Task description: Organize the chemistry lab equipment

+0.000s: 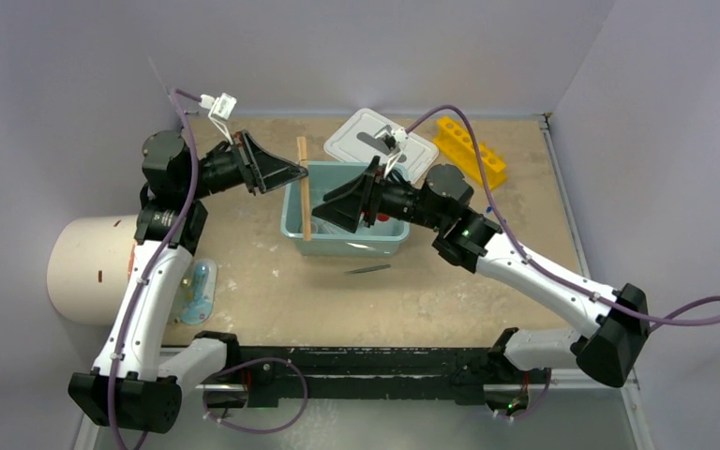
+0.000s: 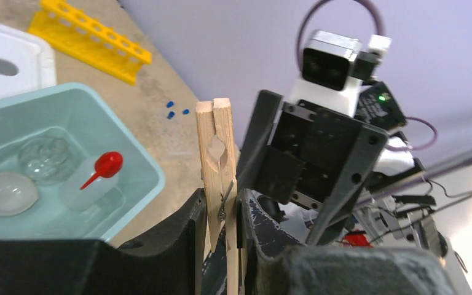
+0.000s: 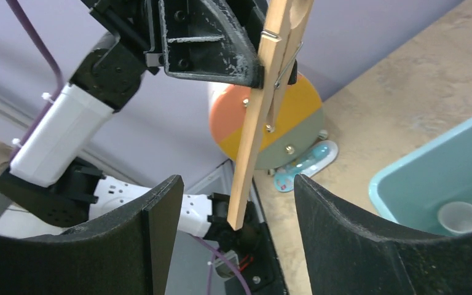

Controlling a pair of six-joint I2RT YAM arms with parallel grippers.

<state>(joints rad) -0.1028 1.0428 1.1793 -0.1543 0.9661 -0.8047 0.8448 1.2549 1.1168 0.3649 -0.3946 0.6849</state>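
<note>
A wooden clamp (image 1: 304,187), built like a long clothespin, is held level, pointing front to back, over the left end of the teal tub (image 1: 347,246). My left gripper (image 2: 221,209) is shut on the wooden clamp (image 2: 217,153) near its spring. My right gripper (image 3: 236,203) is open, and the front end of the clamp (image 3: 255,135) is just ahead of its fingertips without touching either. In the tub lie a clear squeeze bottle with a red nozzle (image 2: 92,181), a small white bowl (image 2: 6,193) and a clear dish (image 2: 46,158). Metal tweezers (image 1: 367,270) lie on the table in front of the tub.
The tub's white lid (image 1: 366,136) and a yellow tube rack (image 1: 470,150) lie at the back right. Tiny blue pieces (image 2: 173,110) sit near the rack. A big cream cylinder (image 1: 89,267) with an orange face lies at the left, a pale blue tool (image 1: 197,286) beside it.
</note>
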